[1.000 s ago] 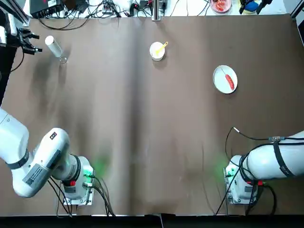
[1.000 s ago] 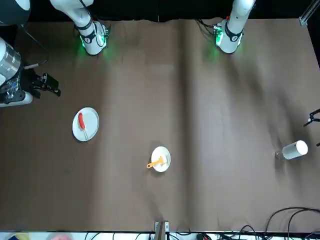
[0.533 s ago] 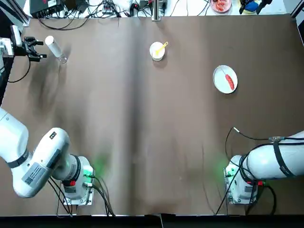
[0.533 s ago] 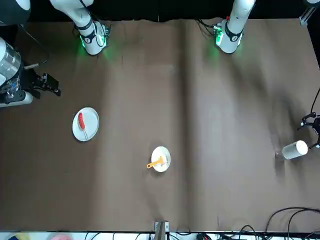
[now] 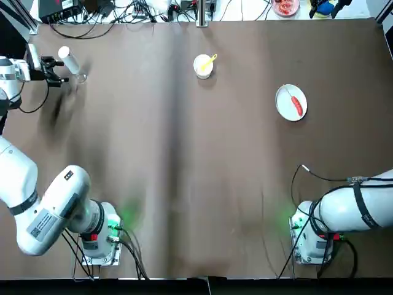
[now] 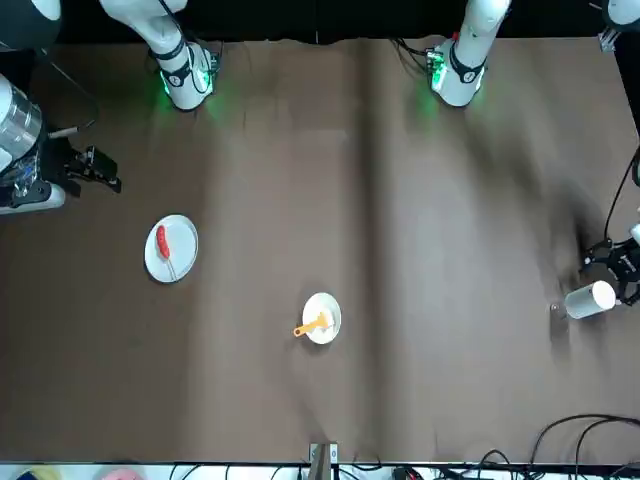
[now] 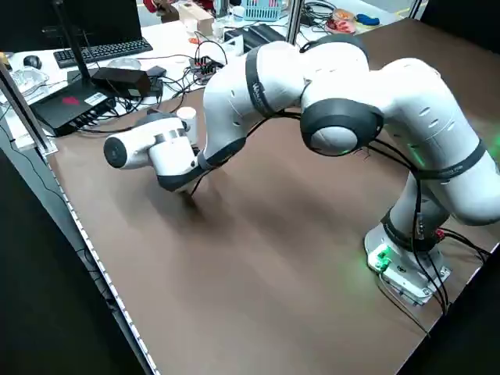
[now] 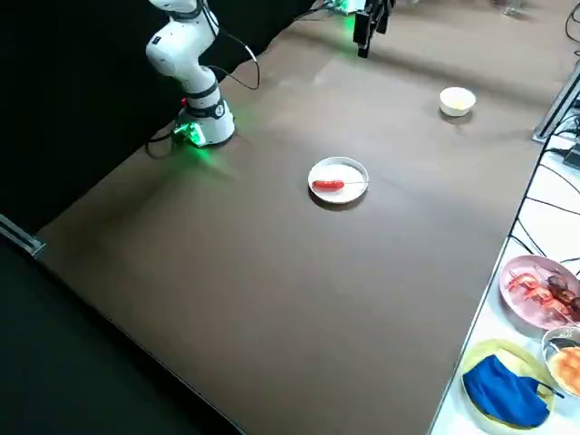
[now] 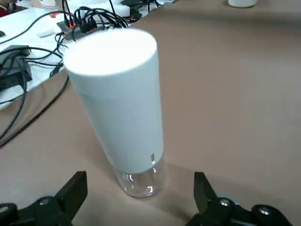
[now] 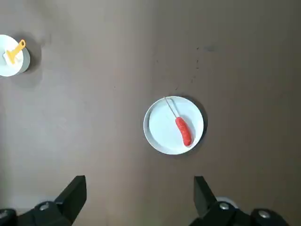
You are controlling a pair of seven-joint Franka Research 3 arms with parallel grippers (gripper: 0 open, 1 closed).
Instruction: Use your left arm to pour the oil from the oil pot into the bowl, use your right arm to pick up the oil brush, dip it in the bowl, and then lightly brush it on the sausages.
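Top view: the oil pot [image 5: 69,61] stands at the bench's [image 5: 184,172] far left corner, the left gripper [image 5: 56,70] just beside it, fingers apart. The bowl [image 5: 202,66] with the oil brush [image 5: 209,60] in it sits well right of the pot; the plate [image 5: 291,102] with the sausage [image 5: 296,105] lies farther right.

Left wrist view: the pot stands ahead of the spread fingers [image 9: 75,188], untouched.

Right wrist view: the right gripper [image 10: 140,200] hangs high above the plate, fingers apart.
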